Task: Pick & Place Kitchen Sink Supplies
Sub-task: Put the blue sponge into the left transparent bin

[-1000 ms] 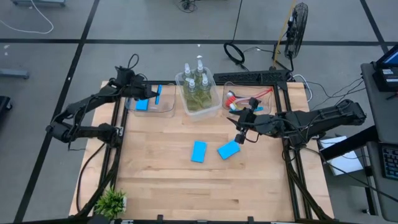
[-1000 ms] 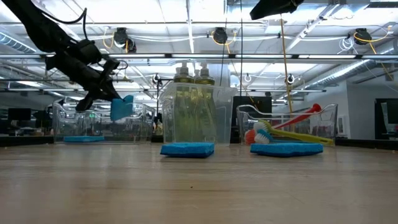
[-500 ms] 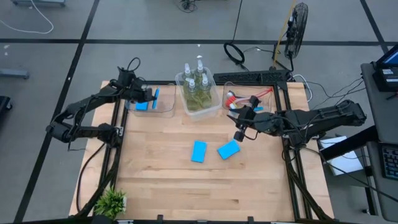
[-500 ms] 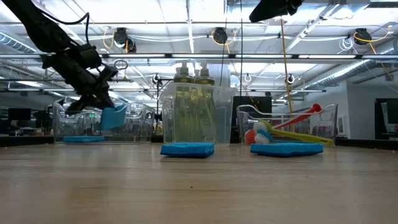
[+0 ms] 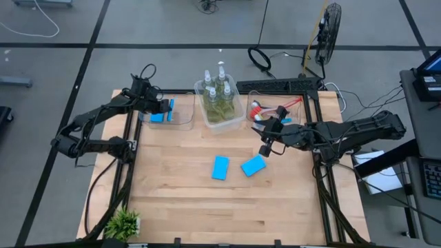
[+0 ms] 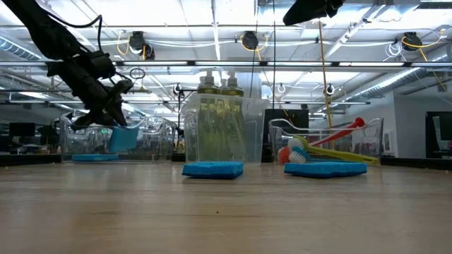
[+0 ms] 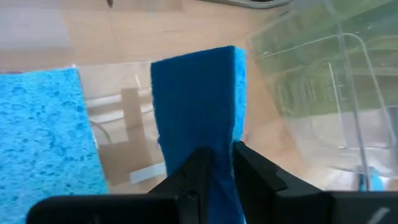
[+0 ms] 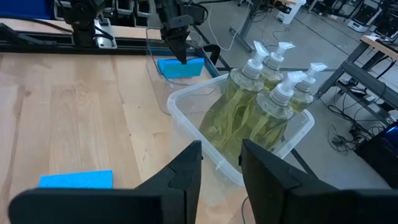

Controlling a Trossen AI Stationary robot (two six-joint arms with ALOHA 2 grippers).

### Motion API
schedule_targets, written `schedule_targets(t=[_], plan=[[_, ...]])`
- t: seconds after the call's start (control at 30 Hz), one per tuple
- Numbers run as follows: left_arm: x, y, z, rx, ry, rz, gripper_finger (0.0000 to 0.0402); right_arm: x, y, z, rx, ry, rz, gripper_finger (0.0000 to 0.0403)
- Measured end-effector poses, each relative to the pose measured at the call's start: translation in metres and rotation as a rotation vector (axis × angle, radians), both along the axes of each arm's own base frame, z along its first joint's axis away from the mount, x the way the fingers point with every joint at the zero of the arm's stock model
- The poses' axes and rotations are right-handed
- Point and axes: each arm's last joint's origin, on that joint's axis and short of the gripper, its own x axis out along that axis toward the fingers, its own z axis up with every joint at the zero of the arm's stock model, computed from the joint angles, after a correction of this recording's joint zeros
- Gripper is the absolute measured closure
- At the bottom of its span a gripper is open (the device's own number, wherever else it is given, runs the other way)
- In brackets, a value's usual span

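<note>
My left gripper (image 5: 166, 107) reaches into the clear left bin (image 5: 183, 118) and is shut on a blue sponge (image 7: 198, 106) that stands on edge. A second sponge (image 5: 157, 117) lies flat on the bin floor beside it. Two more blue sponges (image 5: 220, 167) (image 5: 253, 165) lie flat on the wooden table. My right gripper (image 5: 264, 151) hovers open above the table next to them, holding nothing. The pump bottles (image 5: 218, 83) stand in the middle bin (image 5: 227, 122). The brushes (image 5: 265, 110) lie in the right bin. My left gripper pinches the sponge's two broad faces (image 7: 221, 186) between its fingers, near the end closest to the wrist. The fingers slant down into the bin along the sponge. The sponge sticks out ahead of them on edge, low in the bin (image 6: 123, 137). I cannot tell whether it touches the floor.
A small green plant (image 5: 124, 222) stands at the table's near left corner. The three clear bins line the far edge. The near half of the table (image 5: 220, 207) is bare wood.
My left gripper has tipped further downward over the left bin. The blue sponge has sunk with it, from above the bin's rim to low inside the bin.
</note>
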Motion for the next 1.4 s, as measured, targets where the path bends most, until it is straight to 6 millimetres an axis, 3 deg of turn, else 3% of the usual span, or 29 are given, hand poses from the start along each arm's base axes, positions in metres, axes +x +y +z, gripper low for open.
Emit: schedule_targets(t=[0.37,0.73,0.93,1.13,1.4], plan=[[-0.001,-0.001,-0.002,0.034,0.054,-0.031,0.0314,0.000,0.000,0.000,0.000,0.000,0.001,0.0303],[-0.003,-0.001,-0.003,0.077,0.133,-0.022,0.0177,0.000,0.000,0.000,0.000,0.000,0.001,0.0303],[-0.003,-0.001,-0.003,0.052,0.121,0.008,0.0136,0.000,0.000,0.000,0.000,0.000,0.001,0.0303],[-0.003,-0.001,-0.003,0.049,0.118,0.012,0.0147,0.000,0.000,0.000,0.000,0.000,0.001,0.0303],[0.010,-0.008,-0.004,0.104,0.173,-0.075,0.0210,0.000,0.000,0.000,0.000,0.000,0.000,0.0303]])
